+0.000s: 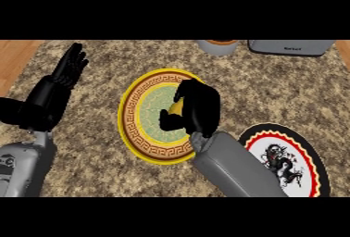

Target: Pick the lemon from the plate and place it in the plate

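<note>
The lemon [175, 108] is sitting over the middle of the yellow-rimmed plate [130, 121], and you can only see a small sliver of yellow because your right hand [196, 107] is curled round it, fingers and thumb wrapped over the top and side. So that hand is grasping the lemon, with most of the fruit hidden under the black fingers. Can't tell whether the lemon is touching the plate or lifted a bit off it.

That plate has a brown patterned band and a pale green centre, and it lies roughly mid-counter. Just to the near right of it there's a second plate [311, 157], black rim with a red-and-white ring and a dark dragon figure on white; your right forearm covers its left part.

Your left hand [68, 69] is over at the left, fingers straight and pointing up, resting and holding nothing.

Far edge of the granite counter [96, 157]: a grey cup-like container [219, 46] and a grey toaster [290, 47], both cut off by the top.
</note>
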Robot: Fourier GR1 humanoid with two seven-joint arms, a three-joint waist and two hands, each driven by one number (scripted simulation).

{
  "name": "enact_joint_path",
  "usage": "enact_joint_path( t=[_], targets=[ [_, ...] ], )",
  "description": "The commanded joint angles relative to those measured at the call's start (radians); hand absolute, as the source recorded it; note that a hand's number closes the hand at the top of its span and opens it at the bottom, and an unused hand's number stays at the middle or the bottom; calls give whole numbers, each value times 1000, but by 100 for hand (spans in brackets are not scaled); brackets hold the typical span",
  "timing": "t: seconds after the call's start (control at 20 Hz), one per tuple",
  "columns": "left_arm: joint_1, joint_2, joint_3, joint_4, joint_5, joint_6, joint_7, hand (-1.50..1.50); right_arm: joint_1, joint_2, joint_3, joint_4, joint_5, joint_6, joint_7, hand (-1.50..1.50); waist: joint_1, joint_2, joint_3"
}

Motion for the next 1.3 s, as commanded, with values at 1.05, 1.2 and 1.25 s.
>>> enact_joint_path(
  t=[1.05,1.2,1.25],
  targets=[
    [28,-3,34,-8,-10,-3,-4,0,-177,9,25,319,-563,-841,-339,-150,-40,-13,1],
    [73,-6,45,-25,-31,19,-11,0,-45,-5,-43,199,-539,-784,-418,-150,-79,-21,1],
    [97,-3,35,-68,-12,-2,20,0,-8,-9,-59,181,-559,-805,-464,-150,-74,-20,1]
  ],
)
